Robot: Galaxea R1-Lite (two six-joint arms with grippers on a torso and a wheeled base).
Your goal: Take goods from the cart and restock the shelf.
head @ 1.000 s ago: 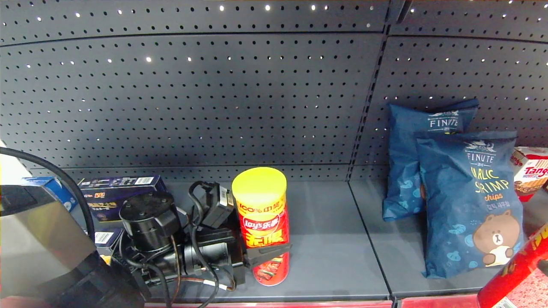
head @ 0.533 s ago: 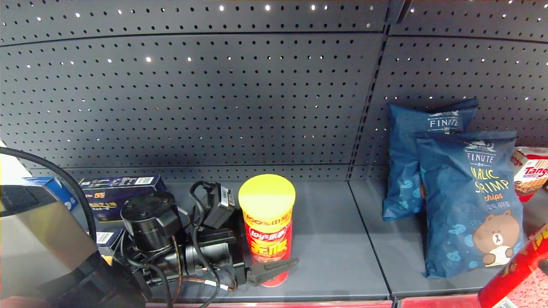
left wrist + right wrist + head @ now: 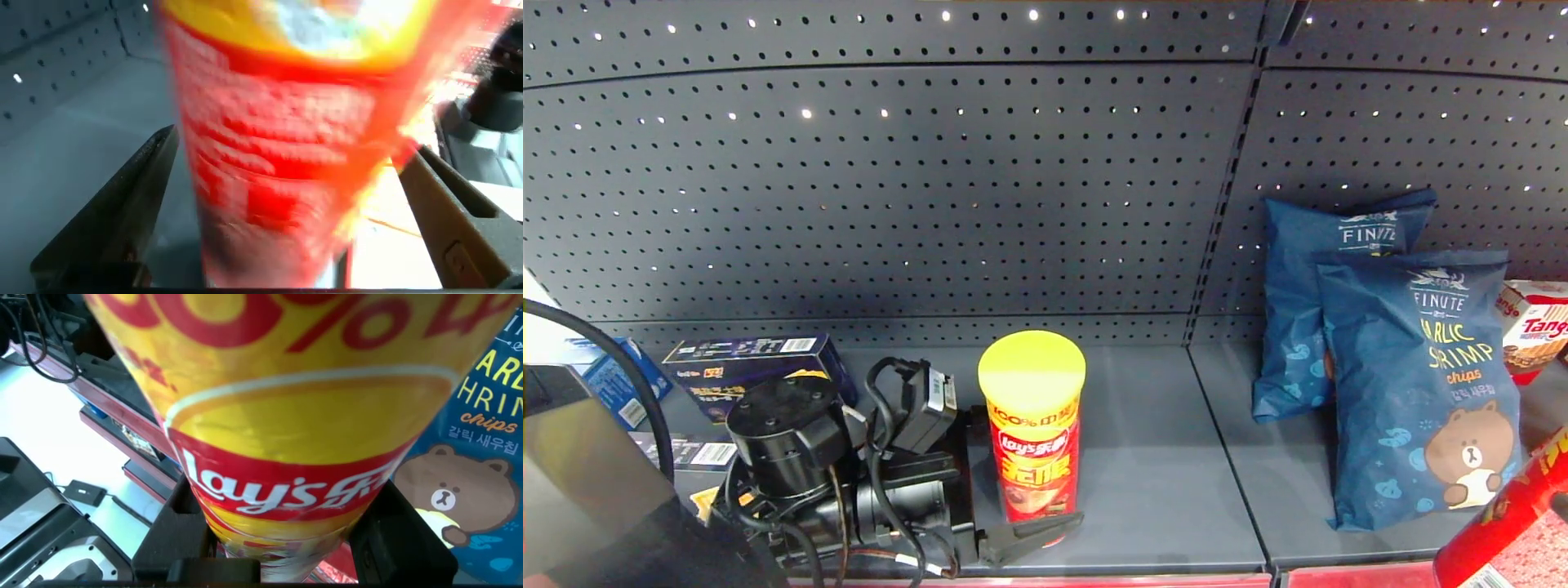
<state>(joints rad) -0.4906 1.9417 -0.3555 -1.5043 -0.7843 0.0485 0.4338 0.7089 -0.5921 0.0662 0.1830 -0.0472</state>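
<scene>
A red chip can with a yellow lid point(image 3: 1033, 425) stands upright on the grey shelf point(image 3: 1152, 482), left of the middle. My left gripper point(image 3: 1036, 532) is open at the can's base, one dark finger point(image 3: 1029, 535) lying in front of it. In the left wrist view the can point(image 3: 286, 163) sits between the spread fingers point(image 3: 122, 216) with a gap on each side. A second red and yellow can point(image 3: 278, 449) is in my right gripper point(image 3: 286, 539), which is shut on it; that can point(image 3: 1503, 523) shows at the lower right edge of the head view.
Two blue shrimp chip bags point(image 3: 1413, 384) lean on the pegboard back wall point(image 3: 931, 204) at the right, with a wafer box point(image 3: 1535, 327) beside them. Dark boxes point(image 3: 752, 363) lie at the shelf's left. Bare shelf lies between the can and the bags.
The left gripper set the can down on the shelf, opened, and has drawn back to the left and toward the shelf's front. The right arm kept still.
</scene>
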